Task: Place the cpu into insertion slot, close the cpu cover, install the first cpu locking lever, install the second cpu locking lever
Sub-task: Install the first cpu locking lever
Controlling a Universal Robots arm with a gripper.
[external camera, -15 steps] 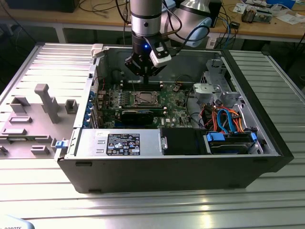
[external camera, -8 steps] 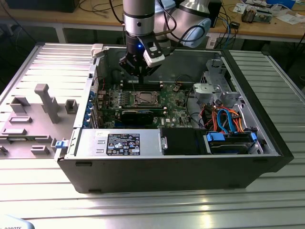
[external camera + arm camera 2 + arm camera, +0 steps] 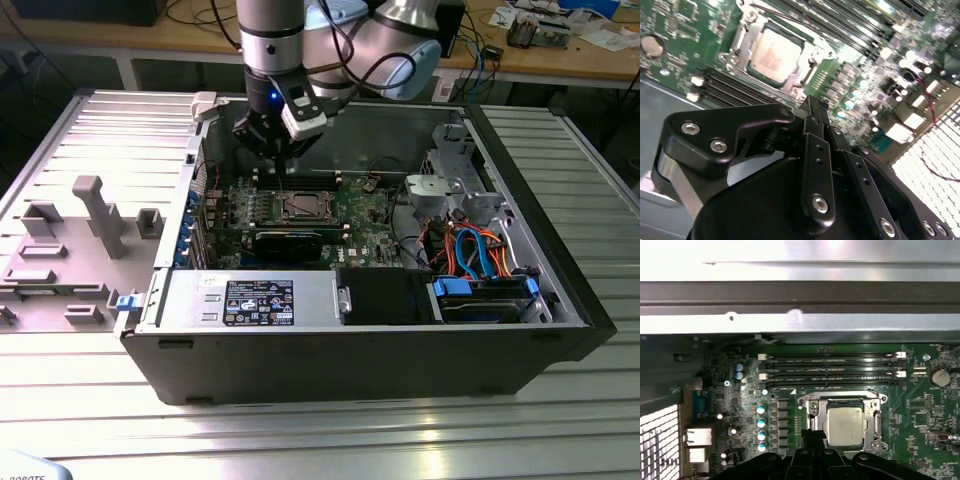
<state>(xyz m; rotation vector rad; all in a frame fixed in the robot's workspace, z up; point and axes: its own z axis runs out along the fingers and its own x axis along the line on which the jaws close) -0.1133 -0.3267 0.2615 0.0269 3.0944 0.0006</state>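
One end effector [image 3: 278,150] hangs over the open computer case [image 3: 350,365], its fingers pinched together on nothing in both wrist views. Just beyond and below the fingertips, the cpu [image 3: 845,426] lies seated in the insertion slot [image 3: 840,396] on the green motherboard [image 3: 920,440].

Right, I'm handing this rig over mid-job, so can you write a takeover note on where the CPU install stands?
End effector: shut, holding nothing, hovering just beside the insertion slot.
cpu: seated in the slot on the green motherboard.
cpu cover: lies flat around the cpu, looks closed.
Done: placement, and apparently the cover.
Left: the two locking levers. Whether either is latched cannot be told here, so check.
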